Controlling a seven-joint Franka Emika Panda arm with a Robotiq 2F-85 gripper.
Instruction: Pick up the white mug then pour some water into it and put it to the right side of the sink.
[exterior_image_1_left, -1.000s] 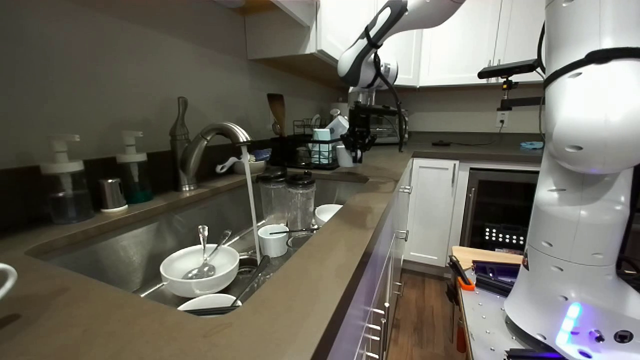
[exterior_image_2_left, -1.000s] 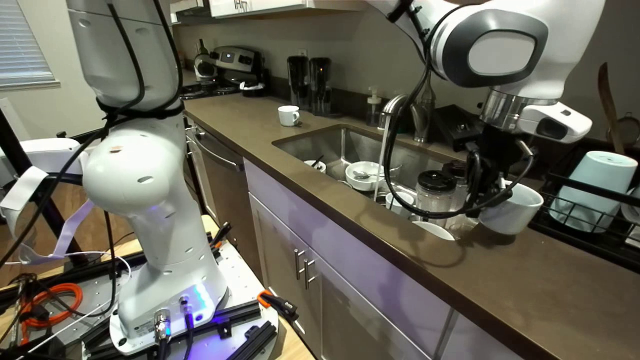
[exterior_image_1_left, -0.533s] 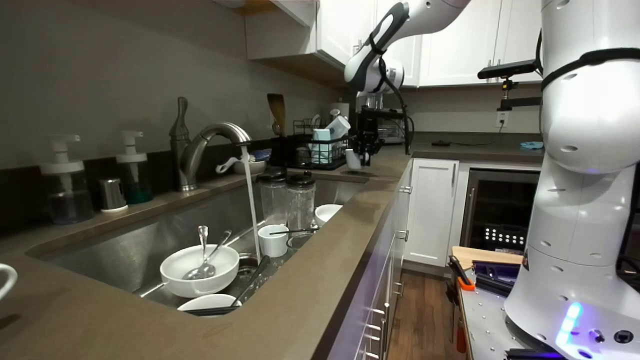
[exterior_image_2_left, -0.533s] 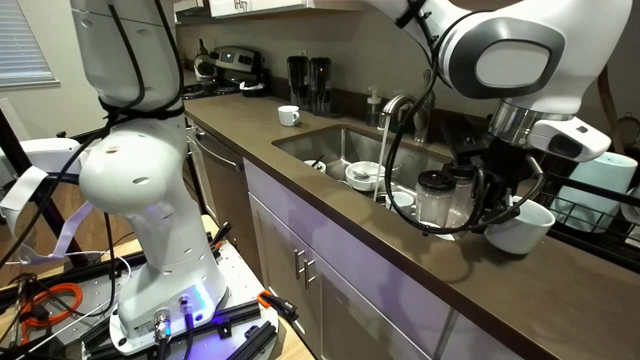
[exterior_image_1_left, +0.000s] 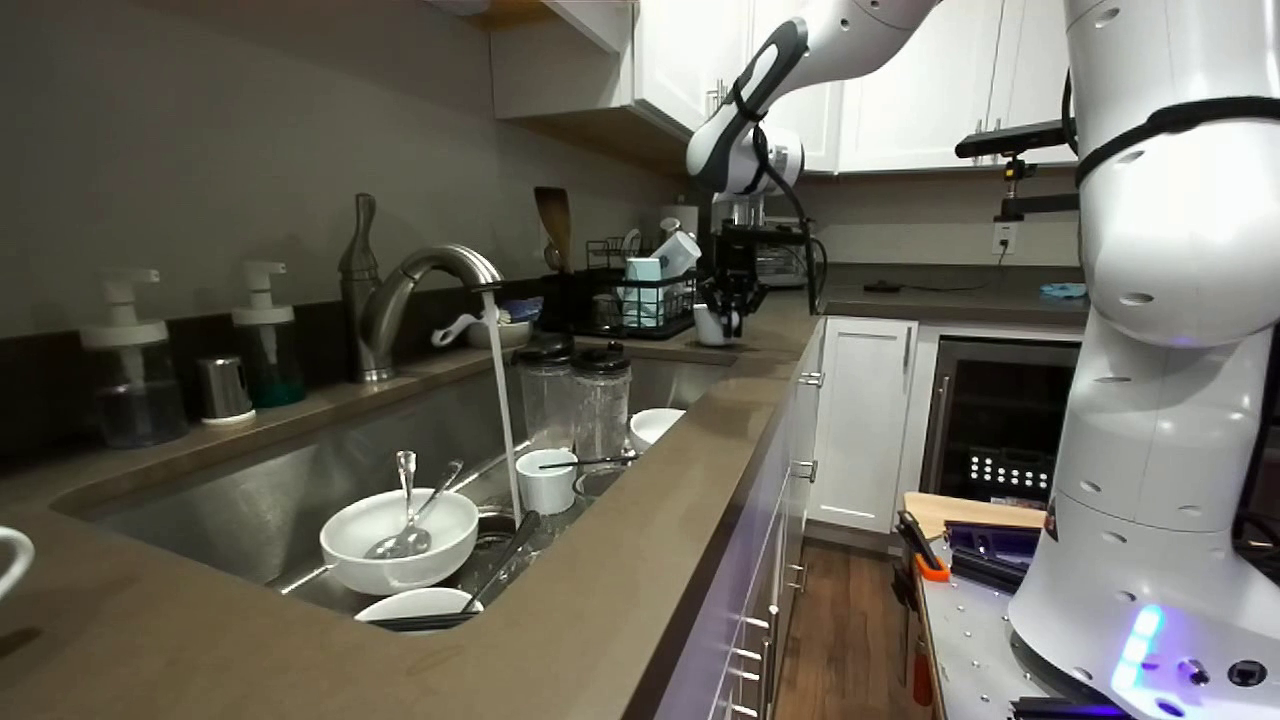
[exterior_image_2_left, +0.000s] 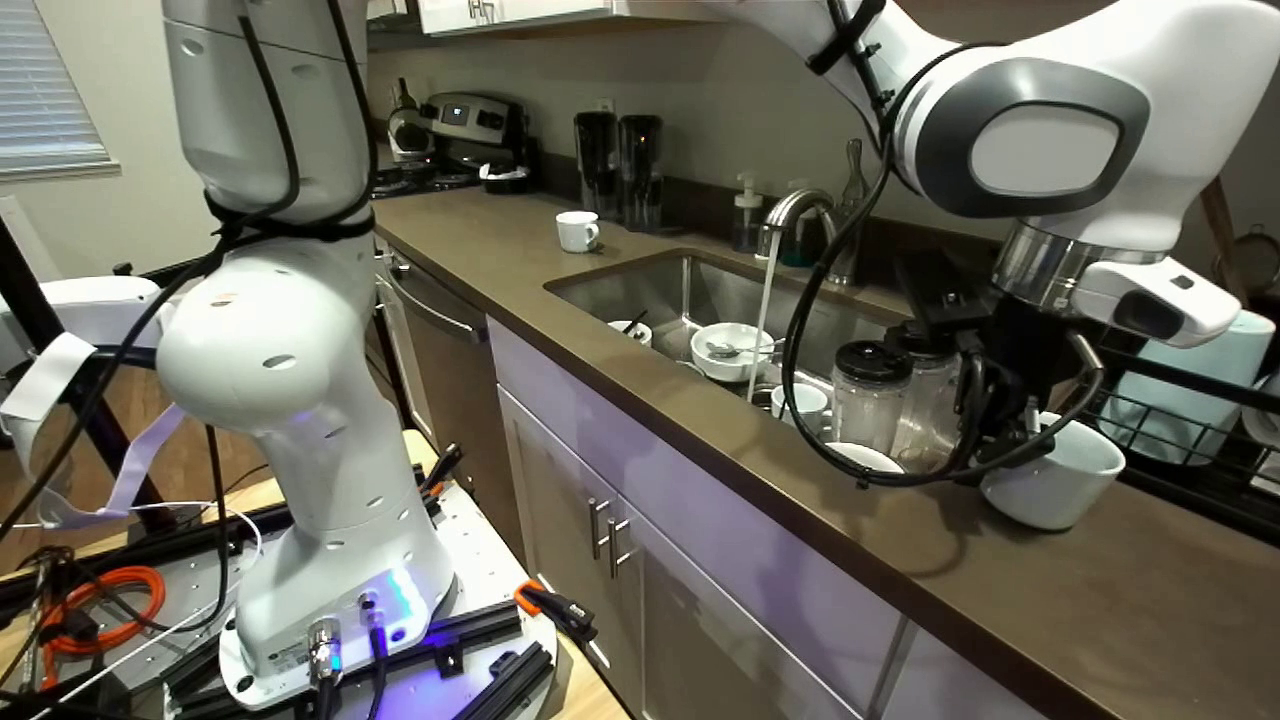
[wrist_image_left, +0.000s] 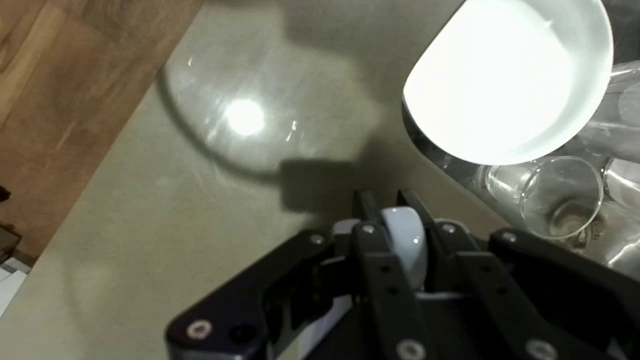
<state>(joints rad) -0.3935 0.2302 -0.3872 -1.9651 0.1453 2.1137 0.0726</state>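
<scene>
past the end of the sink (exterior_image_2_left: 725, 285), on its right in an exterior view, my hand (wrist_image_left: 389, 207) is pinching the white mug (exterior_image_2_left: 1060, 480) by the handle (wrist_image_left: 407, 237)! it's down at the worktop (exterior_image_2_left: 1150, 600), touching or not i can't tell, near the dish rack (exterior_image_2_left: 1200, 495), and water (exterior_image_1_left: 503, 410) is pouring from the faucet (exterior_image_1_left: 450, 262).

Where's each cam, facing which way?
Wrist view: on wrist, facing down at brown countertop; black gripper shows, holding glossy white mug.
Exterior view: above countertop, looking along rectangular steel sink to black wire rack; white arm, gripper show.
Exterior view: near rack, looking across sink toward silver-black stove; arm, gripper show.
Both exterior views share sink, rack, mug.
</scene>
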